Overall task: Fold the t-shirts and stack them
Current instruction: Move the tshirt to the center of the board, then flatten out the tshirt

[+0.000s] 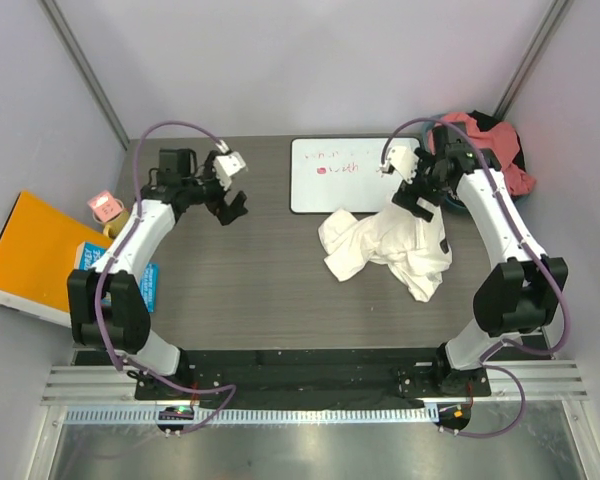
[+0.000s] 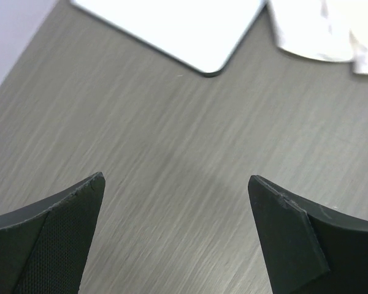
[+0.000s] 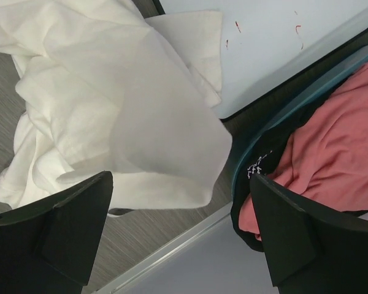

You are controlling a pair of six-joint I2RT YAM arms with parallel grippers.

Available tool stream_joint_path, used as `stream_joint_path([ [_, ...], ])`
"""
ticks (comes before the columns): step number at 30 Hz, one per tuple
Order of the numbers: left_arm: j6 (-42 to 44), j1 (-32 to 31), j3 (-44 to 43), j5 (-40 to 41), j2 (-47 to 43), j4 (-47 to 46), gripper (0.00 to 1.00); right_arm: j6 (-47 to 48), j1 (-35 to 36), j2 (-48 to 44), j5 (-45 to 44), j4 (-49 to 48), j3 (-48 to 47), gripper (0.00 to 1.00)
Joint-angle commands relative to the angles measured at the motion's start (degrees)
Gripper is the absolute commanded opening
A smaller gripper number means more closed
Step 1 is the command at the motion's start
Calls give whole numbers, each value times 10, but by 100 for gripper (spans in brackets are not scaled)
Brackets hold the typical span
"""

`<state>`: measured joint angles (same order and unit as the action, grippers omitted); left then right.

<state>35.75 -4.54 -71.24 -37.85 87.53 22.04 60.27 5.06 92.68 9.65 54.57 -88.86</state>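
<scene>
The left jaws are spread wide and nothing is held between them; bare grey desk (image 1: 260,290) is seen beneath them, at the far left of the desk, with the whiteboard (image 1: 340,175) lying to their right and apart from them. The right jaws are likewise spread wide with nothing gripped; they hang over the far right part of the white t-shirt (image 1: 385,250), whose cloth is seen below and between the fingertips in the right wrist view.

The white t-shirt is crumpled in a heap on the right half of the desk; its long axis runs roughly left to right, with a lobe trailing toward the near right; one far edge is lapped over the whiteboard's near right corner; which end is neck or hem cannot be told. The salmon pink t-shirt (image 1: 495,150) is bunched at the far right corner of the desk, beside the whiteboard's right edge, together with some dark cloth (image 3: 244,209); no clear long axis can be made out in it.
</scene>
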Motion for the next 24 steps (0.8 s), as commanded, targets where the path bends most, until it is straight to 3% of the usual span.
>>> stream_joint_path([
  [1, 93, -66, -20, -40, 38, 56, 100, -7, 0, -3, -1, 25, -62, 99],
  [3, 107, -103, -27, -46, 58, 56, 100, -14, 0, 8, -16, 37, -76, 99],
  [6, 99, -150, -64, -50, 112, 57, 100, -53, -8, 14, -88, -28, -58, 98],
  [14, 52, -238, -201, -65, 248, 96, 100, -91, -20, -11, -94, -86, -29, 98],
  [21, 138, -326, -110, 19, 230, 50, 100, -100, -23, 7, -110, -111, -33, 98],
  [24, 156, -349, -70, 17, 216, 10, 100, -110, -26, 17, -104, -121, -35, 98],
])
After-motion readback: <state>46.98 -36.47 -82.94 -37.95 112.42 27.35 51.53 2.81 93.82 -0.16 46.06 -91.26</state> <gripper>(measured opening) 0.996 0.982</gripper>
